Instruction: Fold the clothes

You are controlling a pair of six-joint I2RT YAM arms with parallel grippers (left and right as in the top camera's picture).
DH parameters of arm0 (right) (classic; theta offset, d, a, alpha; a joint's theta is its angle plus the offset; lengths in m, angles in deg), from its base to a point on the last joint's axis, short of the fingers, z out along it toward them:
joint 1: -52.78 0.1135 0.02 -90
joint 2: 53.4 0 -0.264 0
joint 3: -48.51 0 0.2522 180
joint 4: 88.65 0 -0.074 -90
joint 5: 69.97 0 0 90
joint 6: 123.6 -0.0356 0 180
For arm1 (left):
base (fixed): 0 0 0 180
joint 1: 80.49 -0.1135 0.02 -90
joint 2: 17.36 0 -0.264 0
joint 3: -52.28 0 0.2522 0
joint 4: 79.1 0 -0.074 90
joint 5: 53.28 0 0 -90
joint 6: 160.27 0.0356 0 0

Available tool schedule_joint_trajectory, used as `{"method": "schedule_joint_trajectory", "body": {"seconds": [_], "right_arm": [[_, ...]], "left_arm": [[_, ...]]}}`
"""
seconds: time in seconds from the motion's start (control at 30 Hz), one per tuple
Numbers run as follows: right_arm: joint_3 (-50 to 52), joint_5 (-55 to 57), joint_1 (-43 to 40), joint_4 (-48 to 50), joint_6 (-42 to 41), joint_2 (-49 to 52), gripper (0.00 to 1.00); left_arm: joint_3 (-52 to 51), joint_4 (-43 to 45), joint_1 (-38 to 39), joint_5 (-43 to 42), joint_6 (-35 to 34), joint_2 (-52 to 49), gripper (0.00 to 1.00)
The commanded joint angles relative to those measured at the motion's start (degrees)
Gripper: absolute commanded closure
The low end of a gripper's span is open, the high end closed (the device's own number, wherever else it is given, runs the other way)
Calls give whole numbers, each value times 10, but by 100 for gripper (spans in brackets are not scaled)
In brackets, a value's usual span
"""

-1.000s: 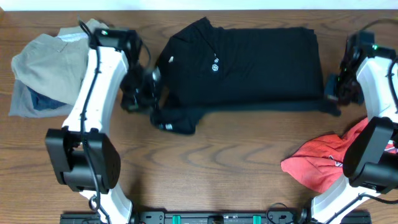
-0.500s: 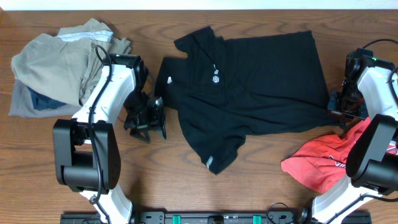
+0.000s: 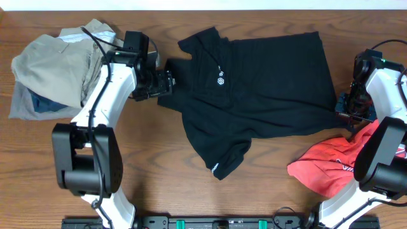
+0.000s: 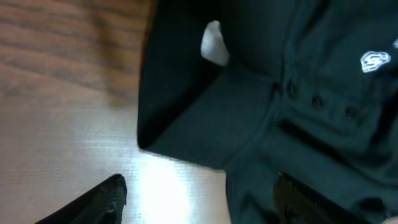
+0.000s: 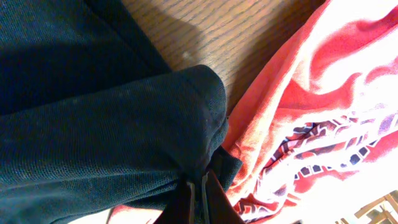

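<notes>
The black short-sleeved collared shirt [image 3: 267, 83] lies spread and rumpled across the middle of the wooden desk [image 3: 159, 184]. The left gripper [image 4: 205, 202] hovers wide open over its collar, holding nothing. The right gripper [image 5: 200, 198] is clamped on the shirt's opposite edge, just beside the red printed tee [image 3: 324, 168]. A heap of khaki and blue garments [image 3: 48, 70] sits at the desk's left end.

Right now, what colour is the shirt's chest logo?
White, against the black shirt; the logo shows best in the left wrist view.
</notes>
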Motion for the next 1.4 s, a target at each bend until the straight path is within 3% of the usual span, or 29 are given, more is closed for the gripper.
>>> {"method": "schedule_joint_trajectory", "body": {"seconds": [0.0,0.2,0.27,0.33,0.37,0.63,0.87,0.97,1.0,1.03,1.07,1.13,1.37], "right_arm": [[-2,1,-6,1,-8,-16,99],[-2,1,-6,0,-8,-16,99],[-2,1,-6,2,-8,-16,99],[-2,1,-6,4,-8,-16,99],[-2,0,-5,5,-8,-16,99],[-2,-97,5,9,-8,-16,99],[-2,-104,28,15,-8,-16,99],[-2,-99,27,15,-8,-16,99],[-2,-95,26,15,-8,-16,99],[-2,-90,26,16,-8,-16,99],[-2,-87,26,16,-8,-16,99],[-2,-86,26,16,-8,-16,99],[-2,-87,26,14,-8,-16,99]], "left_arm": [[-12,14,-3,6,-35,-50,23],[-12,24,-3,-4,-35,-106,26],[-12,22,-3,-4,-35,-116,48],[-12,17,-3,-3,-34,-119,87],[-12,17,-4,-3,-33,-118,94],[9,2,-77,-3,-32,-76,94],[20,-23,-177,-5,-33,-13,94],[20,-47,-182,-63,-28,-9,94],[18,-51,-177,-95,-18,-11,87],[16,-51,-172,-113,-10,-12,65],[12,-49,-165,-123,-7,-13,52],[6,-44,-147,-122,-6,-16,40],[-17,1,-85,-121,-24,-33,33]]}}
